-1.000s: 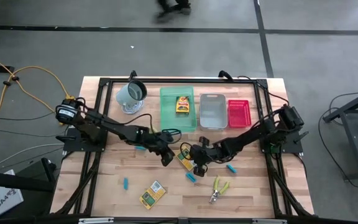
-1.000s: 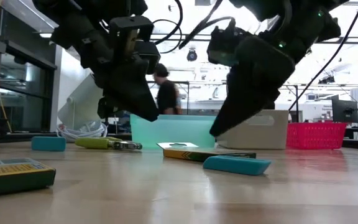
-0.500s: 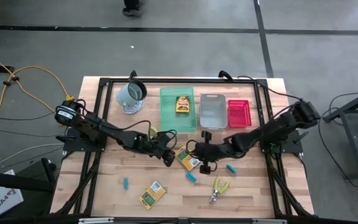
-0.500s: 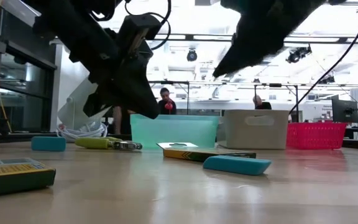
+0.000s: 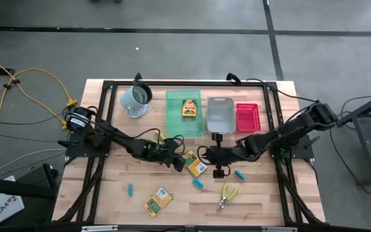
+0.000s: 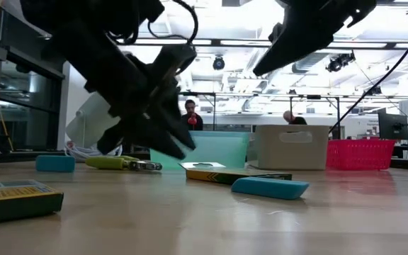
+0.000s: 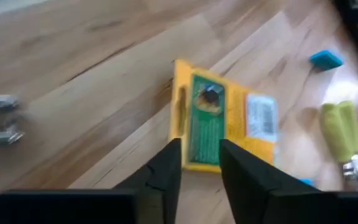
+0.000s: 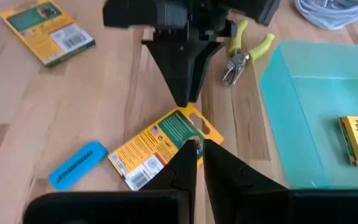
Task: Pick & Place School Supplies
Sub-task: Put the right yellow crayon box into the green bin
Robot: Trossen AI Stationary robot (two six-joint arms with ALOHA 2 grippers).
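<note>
Approach step: the left gripper, fingers parted, noses against the yellow-orange box below the green tray; next, straddle and clamp. The right gripper, closed and empty, hovers beside it.

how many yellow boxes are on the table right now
3: one box in the green tray, one mid-table between the grippers, one near the front edge. None seems hidden.

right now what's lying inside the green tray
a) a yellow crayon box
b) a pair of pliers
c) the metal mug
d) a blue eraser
a: the high view shows a single yellow crayon box lying inside the green tray; the right wrist view shows the same box in it.
</note>
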